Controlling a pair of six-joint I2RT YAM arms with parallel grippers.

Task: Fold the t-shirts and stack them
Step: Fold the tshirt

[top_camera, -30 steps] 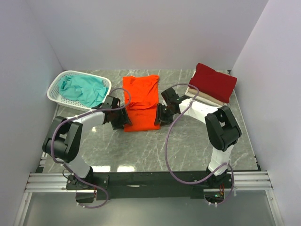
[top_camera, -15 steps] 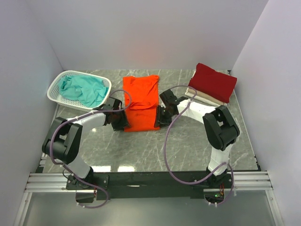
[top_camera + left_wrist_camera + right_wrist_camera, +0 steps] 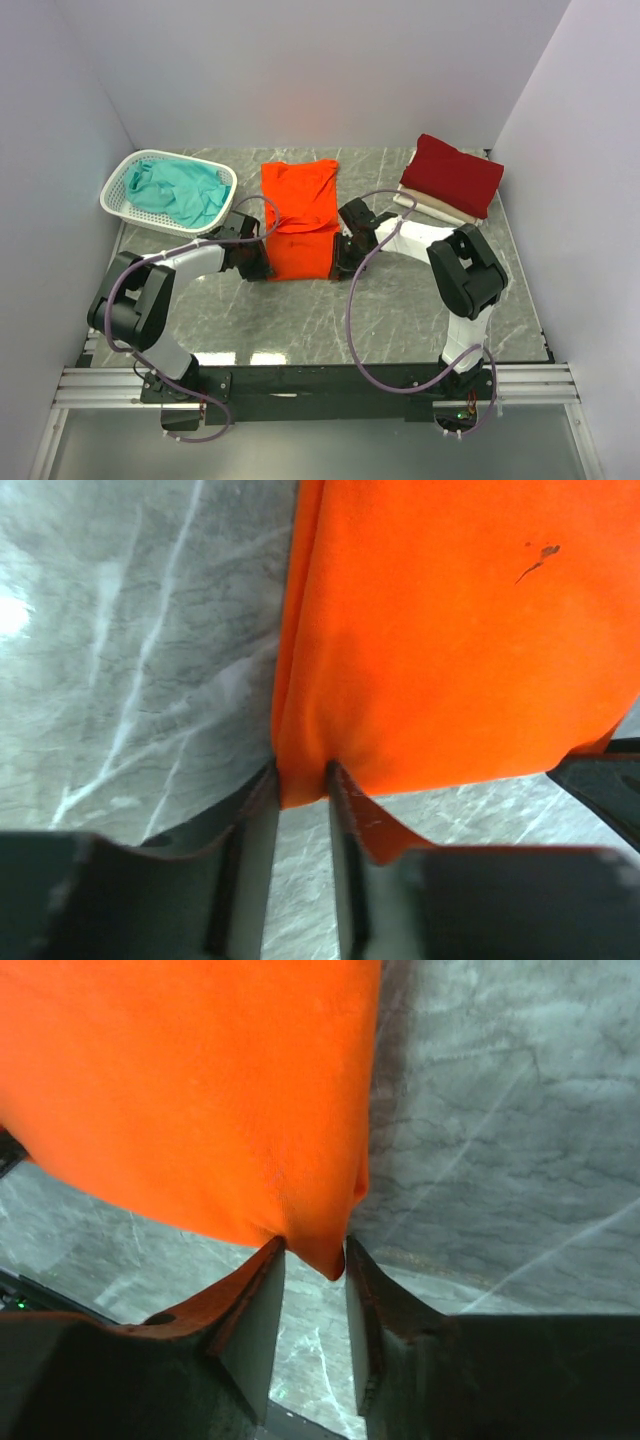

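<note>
The bright orange t-shirt (image 3: pixel 298 215) lies on the marble table, its near part folded. My left gripper (image 3: pixel 256 266) is closing on the shirt's near left corner (image 3: pixel 300 770), and my right gripper (image 3: pixel 342 264) is closing on its near right corner (image 3: pixel 320 1245). Both are at the near edge, low over the table. A dark red folded t-shirt (image 3: pixel 452 175) lies on a cream-white folded one (image 3: pixel 432 205) at the back right. The teal t-shirt (image 3: pixel 180 190) is bunched in the basket.
The white lattice basket (image 3: pixel 118 180) stands at the back left. Grey walls close in the table on three sides. Purple cables loop from both arms over the table. Bare marble (image 3: pixel 300 320) shows between the shirt and the arm bases.
Both grippers have moved slightly nearer the bases at the orange shirt's near corners. The shirt's near edge has stayed about where it was.
</note>
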